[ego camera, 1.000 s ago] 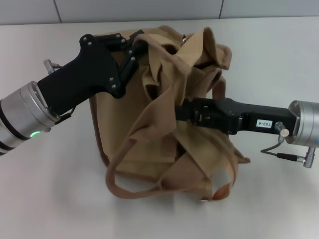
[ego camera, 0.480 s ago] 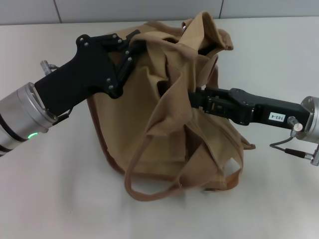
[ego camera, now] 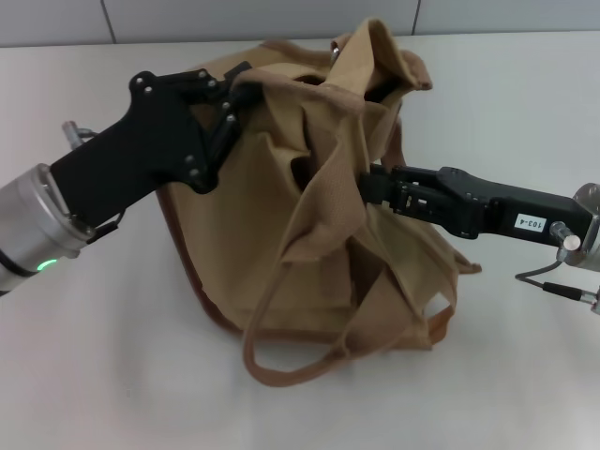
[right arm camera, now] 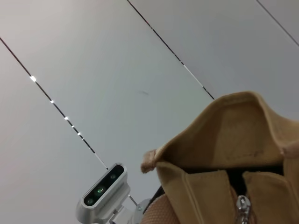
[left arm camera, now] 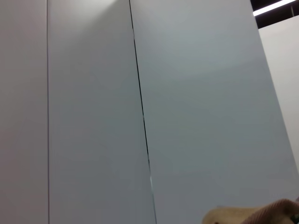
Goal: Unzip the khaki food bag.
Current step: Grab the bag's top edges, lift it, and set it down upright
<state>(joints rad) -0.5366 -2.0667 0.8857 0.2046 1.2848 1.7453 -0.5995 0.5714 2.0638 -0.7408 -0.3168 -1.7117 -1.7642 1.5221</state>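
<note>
Right gripper (ego camera: 367,187), tip buried in khaki food bag (ego camera: 244,244) folds, grip cannot be told. Left gripper (ego camera: 246,80) pinches the far corner. Zipper line runs between them.

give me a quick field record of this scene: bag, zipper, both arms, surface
bag: boxy tan canvas food bag with brown bottom piping, rumpled, standing on the table
handles: one webbing loop drooping at the front
zipper: silver metal pull visible in the right wrist view, teeth parted above it
left gripper: at the bag's upper left rim, fingers on the fabric edge
right gripper: reaching in from the right, tip buried in the folds near the bag's middle
surface: pale white table
</note>
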